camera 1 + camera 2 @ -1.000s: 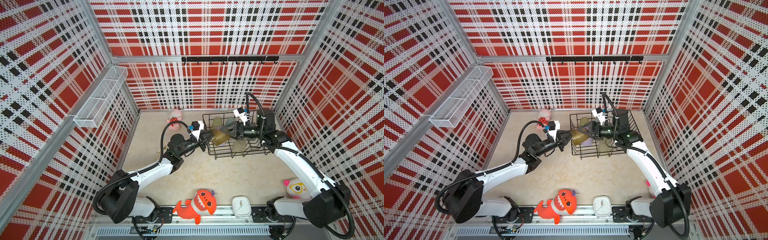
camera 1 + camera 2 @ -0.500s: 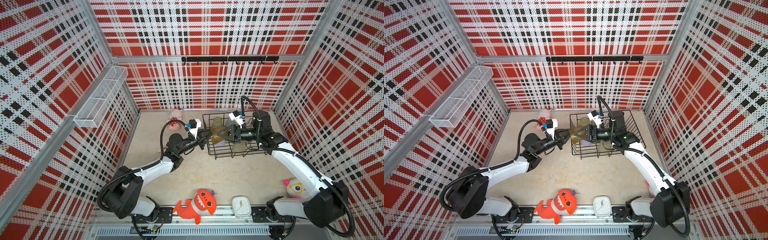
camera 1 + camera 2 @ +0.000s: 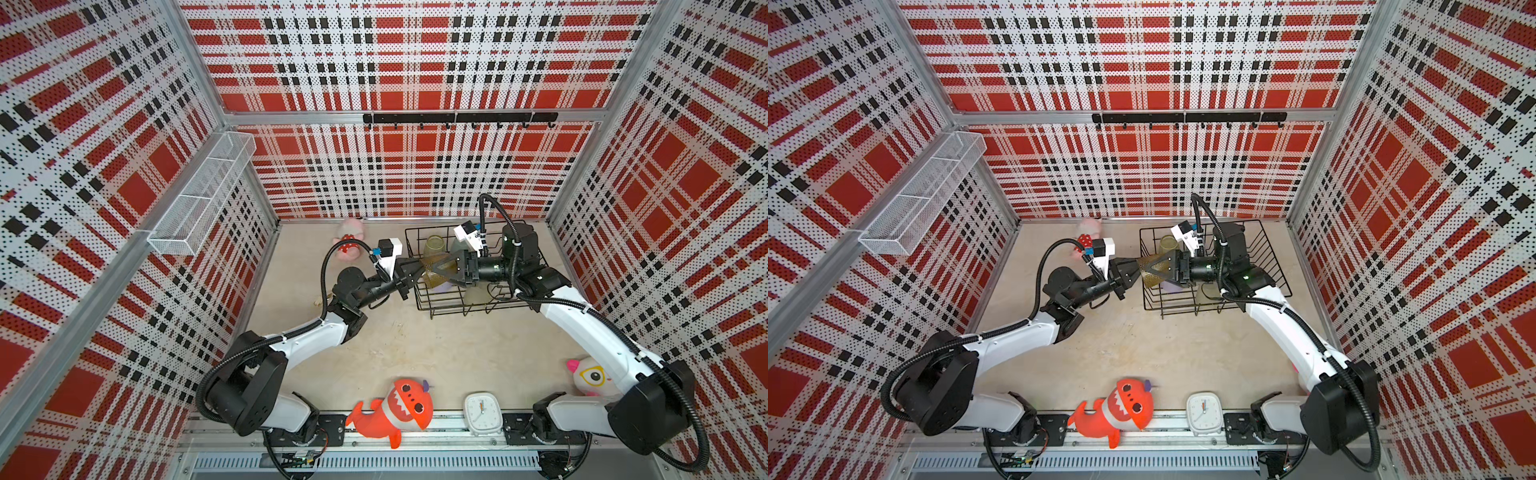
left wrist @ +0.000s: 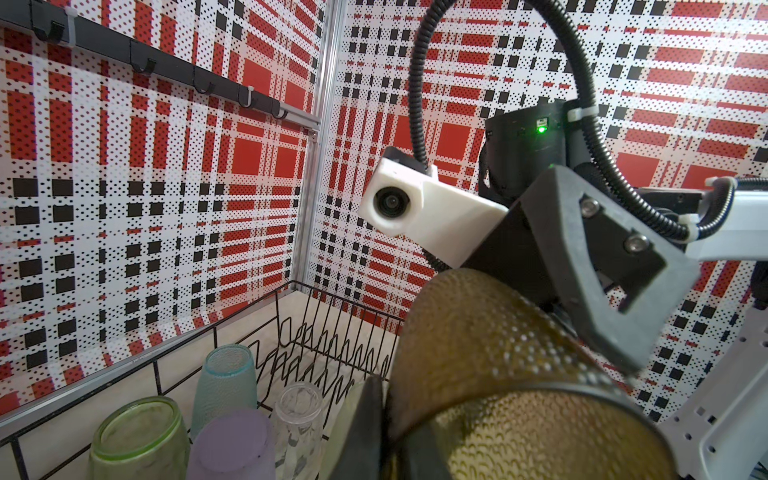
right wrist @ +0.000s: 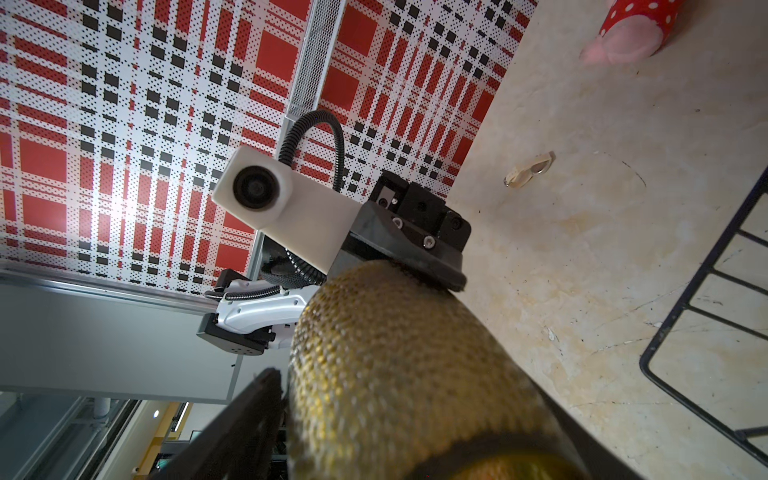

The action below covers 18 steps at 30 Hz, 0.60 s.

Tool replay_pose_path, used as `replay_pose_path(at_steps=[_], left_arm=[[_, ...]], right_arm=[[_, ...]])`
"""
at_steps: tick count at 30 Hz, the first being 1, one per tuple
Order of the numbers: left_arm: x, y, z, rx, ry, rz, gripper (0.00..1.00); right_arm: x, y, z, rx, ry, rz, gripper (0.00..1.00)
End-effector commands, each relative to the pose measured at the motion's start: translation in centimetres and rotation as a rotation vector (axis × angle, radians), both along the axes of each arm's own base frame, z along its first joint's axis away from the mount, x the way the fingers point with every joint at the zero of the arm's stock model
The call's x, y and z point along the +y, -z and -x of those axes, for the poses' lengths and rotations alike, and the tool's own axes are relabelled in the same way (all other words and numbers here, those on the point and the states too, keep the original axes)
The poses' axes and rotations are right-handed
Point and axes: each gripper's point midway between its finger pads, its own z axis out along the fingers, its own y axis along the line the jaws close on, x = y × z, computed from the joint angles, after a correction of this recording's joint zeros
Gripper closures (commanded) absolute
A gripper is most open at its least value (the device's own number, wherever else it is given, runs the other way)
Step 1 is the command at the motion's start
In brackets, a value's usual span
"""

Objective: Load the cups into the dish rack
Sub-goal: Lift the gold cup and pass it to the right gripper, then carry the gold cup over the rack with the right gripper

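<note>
While pinched at its rim, amber cup [image 3: 432, 274] inside right end effector [image 3: 436, 272].

Since one second ago the right arm has moved to the left, and the amber cup [image 3: 432, 274] between the left gripper [image 3: 415, 268] and the right gripper [image 3: 440, 270] now hangs over the near-left part of the dish rack [image 3: 465, 307]

Textured amber cup [image 4: 498, 374] held sideways above black wire dish rack [image 4: 232, 324] holding five upturned cups [image 4: 226, 415]
</note>
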Motion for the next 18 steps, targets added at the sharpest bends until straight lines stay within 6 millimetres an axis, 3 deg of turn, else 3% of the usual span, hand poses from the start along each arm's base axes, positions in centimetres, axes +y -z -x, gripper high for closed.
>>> replay_pose_path(at_steps=[1, 10, 14, 18], left_arm=[[-0.1, -0.8, -0.2, -0.022, 0.005, 0.01, 0.95], [0.0, -0.4, -0.7, -0.013, -0.019, -0.006, 0.85], [0.3, 0.1, -1.1, -0.007, -0.055, -0.032, 0.7], [0.8, 0.0, -1.4, -0.012, -0.1, -0.045, 0.62]], right_arm=[[0.5, -1.0, 0.5, -0.043, -0.036, -0.034, 0.18], [0.5, -0.6, 0.0, -0.036, -0.013, -0.025, 0.26], [0.3, -0.5, -0.5, -0.043, 0.014, -0.015, 0.27], [-0.1, 0.5, -1.4, -0.043, 0.052, 0.02, 0.28]])
